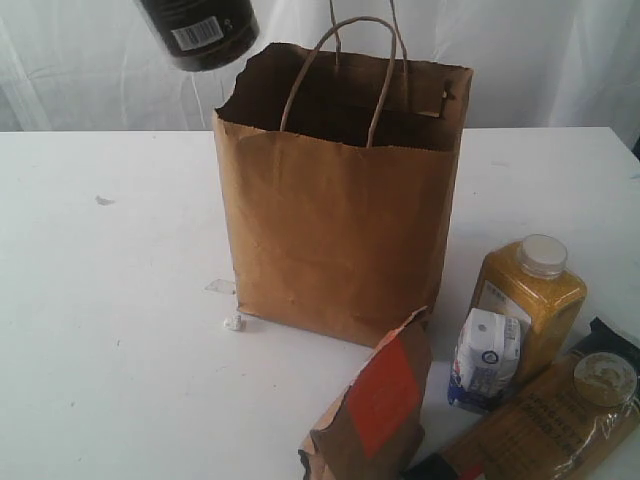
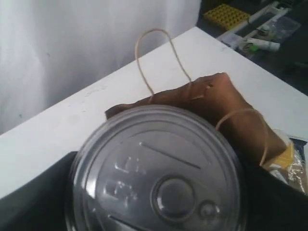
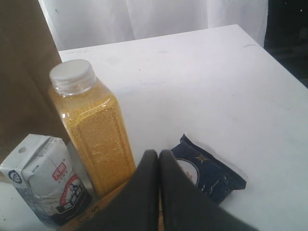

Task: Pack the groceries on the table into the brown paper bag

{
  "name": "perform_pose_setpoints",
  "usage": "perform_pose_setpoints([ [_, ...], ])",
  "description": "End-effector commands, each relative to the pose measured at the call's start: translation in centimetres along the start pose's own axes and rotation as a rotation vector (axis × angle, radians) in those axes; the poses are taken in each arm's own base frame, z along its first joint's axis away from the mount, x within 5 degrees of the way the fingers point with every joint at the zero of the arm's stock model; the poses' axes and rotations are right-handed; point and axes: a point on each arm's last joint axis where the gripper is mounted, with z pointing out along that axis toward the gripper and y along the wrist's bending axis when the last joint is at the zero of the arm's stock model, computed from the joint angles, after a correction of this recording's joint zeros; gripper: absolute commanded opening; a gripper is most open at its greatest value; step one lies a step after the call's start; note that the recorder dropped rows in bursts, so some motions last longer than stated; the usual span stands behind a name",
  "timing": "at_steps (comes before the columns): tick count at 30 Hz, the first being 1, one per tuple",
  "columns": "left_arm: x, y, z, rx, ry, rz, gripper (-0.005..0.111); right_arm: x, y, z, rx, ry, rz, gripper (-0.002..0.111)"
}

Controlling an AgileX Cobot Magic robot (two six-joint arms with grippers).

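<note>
Nearest, brown pouch [image 1: 372, 415] is waiting unpacked beside the brown paper bag [image 1: 340, 220], with spaghetti packet [image 1: 540, 425], yellow bottle [image 1: 528, 300], carton [image 1: 485, 360]. Left gripper [image 2: 154, 207] is holding the dark can [image 1: 200, 30] wide-jawed, aloft near its rim; right gripper [image 3: 159, 163] is hanging closed, empty.

The brown paper bag [image 1: 330, 240] stands open-mouthed in the middle of the desk [image 1: 110, 330], but its loop handles [image 1: 355, 18] arch over the opening and narrow the way down. The dark can [image 1: 200, 30] hangs in the air above and left of the rim. Left of the bag the desk lies bare, save for small scraps [image 1: 234, 322] at its base. At the front right, the pouch [image 1: 375, 405], carton [image 1: 487, 358], bottle [image 1: 530, 300] and spaghetti packet [image 1: 540, 430] crowd close together, leaving little room between them.
</note>
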Motion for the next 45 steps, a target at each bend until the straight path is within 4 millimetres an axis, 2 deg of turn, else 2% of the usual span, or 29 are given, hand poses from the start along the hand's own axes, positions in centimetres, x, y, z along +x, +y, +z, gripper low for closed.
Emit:
perform_pose_setpoints([
  [1, -0.9, 0.0, 1.3, 0.063, -0.041, 0.003, 0.000, 0.1, 0.0, 0.0, 0.005, -0.006, 0.001, 0.000],
  [5, -0.8, 0.2, 3.5, 0.079, -0.031, -0.008, 0.000, 0.1, 0.0, 0.0, 0.005, -0.006, 0.001, 0.000],
  [13, -1.0, -0.9, 7.9, 0.101, -0.070, 0.067, 0.000, 0.1, 0.0, 0.0, 0.005, -0.006, 0.001, 0.000],
  [19, 0.4, -0.3, 11.1, 0.107, 0.020, 0.069, 0.000, 0.1, 0.0, 0.0, 0.005, -0.006, 0.001, 0.000],
  [29, 3.0, 0.6, 15.2, 0.130, 0.177, 0.077, 0.000, 0.1, 0.0, 0.0, 0.005, -0.006, 0.001, 0.000],
  [39, 5.0, 1.2, 18.2, 0.149, 0.277, 0.068, 0.000, 0.1, 0.0, 0.0, 0.005, -0.006, 0.001, 0.000],
  [45, 5.4, 1.4, 18.7, 0.145, 0.295, 0.075, 0.000, 0.1, 0.0, 0.0, 0.005, -0.006, 0.001, 0.000],
])
